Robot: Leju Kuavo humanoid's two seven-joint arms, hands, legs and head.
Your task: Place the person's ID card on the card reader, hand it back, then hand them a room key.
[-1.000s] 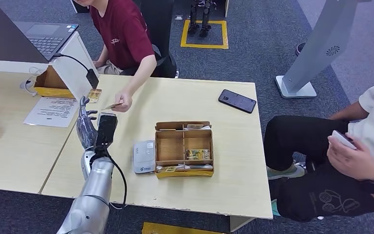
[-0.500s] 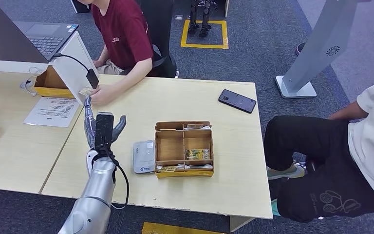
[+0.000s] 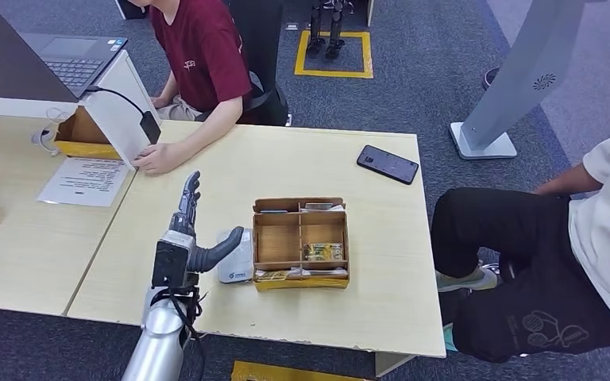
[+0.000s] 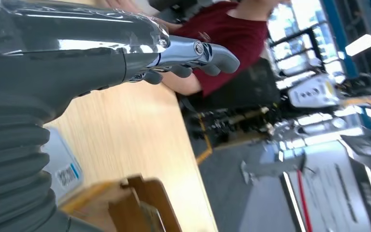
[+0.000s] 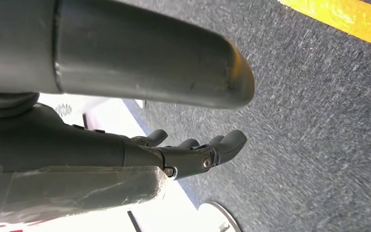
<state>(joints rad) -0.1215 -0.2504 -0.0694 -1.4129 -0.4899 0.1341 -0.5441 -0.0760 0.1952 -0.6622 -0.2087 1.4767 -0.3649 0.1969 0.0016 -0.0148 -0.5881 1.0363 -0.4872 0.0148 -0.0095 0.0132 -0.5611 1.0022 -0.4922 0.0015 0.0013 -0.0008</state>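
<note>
My left hand hovers over the table with its fingers stretched out and nothing in it; its thumb reaches toward the white card reader. In the left wrist view the hand points at the person in the red shirt, with the reader beneath it. That person's hand lies flat on the table by the tilted stand; I cannot make out the ID card there. Room key cards lie in the wooden box. My right hand hangs over the carpet, holding nothing.
A black phone lies at the table's far right. A paper sheet, a cardboard tray and a laptop are at the left. A second person sits close at the right edge.
My left hand pulled back toward me and right, ending beside the card reader. The person's hand, which held a card a second ago, withdrew to the stand and now rests flat.
</note>
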